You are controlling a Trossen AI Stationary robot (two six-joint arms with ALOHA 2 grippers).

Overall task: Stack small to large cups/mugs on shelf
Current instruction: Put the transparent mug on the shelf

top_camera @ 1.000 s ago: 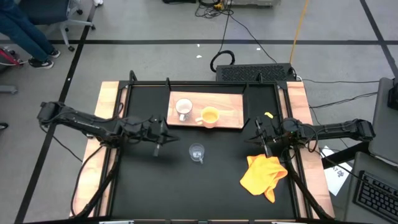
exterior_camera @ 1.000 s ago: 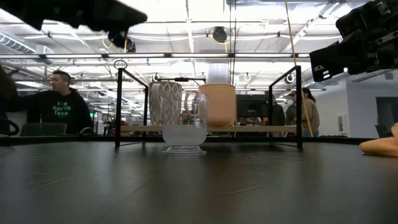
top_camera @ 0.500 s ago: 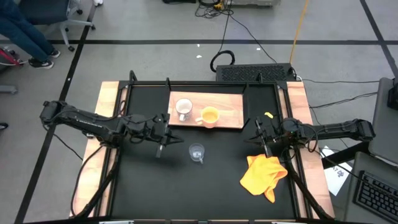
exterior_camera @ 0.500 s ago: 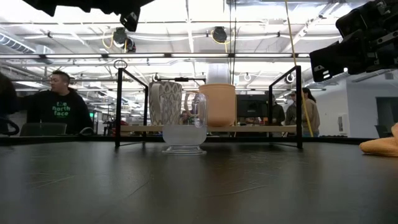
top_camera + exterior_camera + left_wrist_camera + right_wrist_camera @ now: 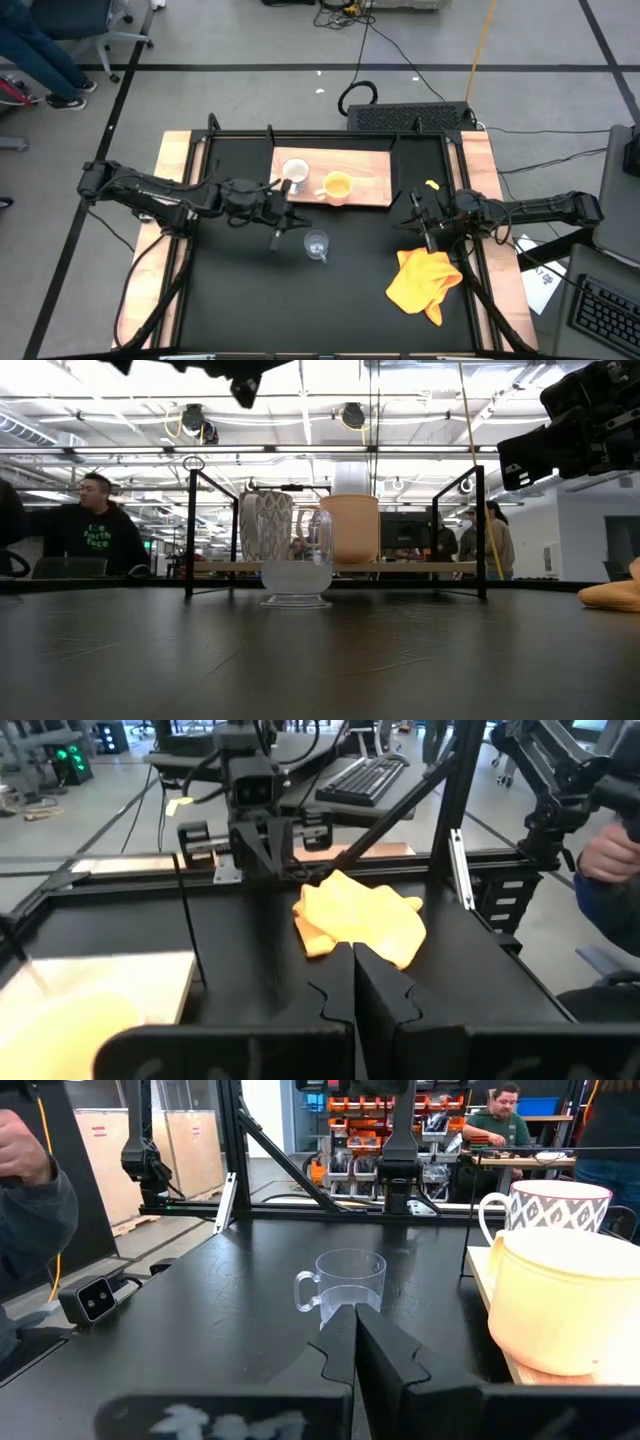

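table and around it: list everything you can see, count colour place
white mug: 1, white patterned, on the shelf
orange-yellow mug: 1, on the shelf beside the white mug
glass cup: 1, clear, on the tabletop in front of the shelf
shelf: 1, light wood, far middle of the table
cloth: 1, yellow, on the table's right side
table: 1, black top
keyboard: 1, black, to the right of the table
left gripper: shut, above the tabletop near the glass cup
right gripper: shut, at the right edge by the cloth

Clear glass cup (image 5: pixel 296 568) partly hides white mug (image 5: pixel 264 526).
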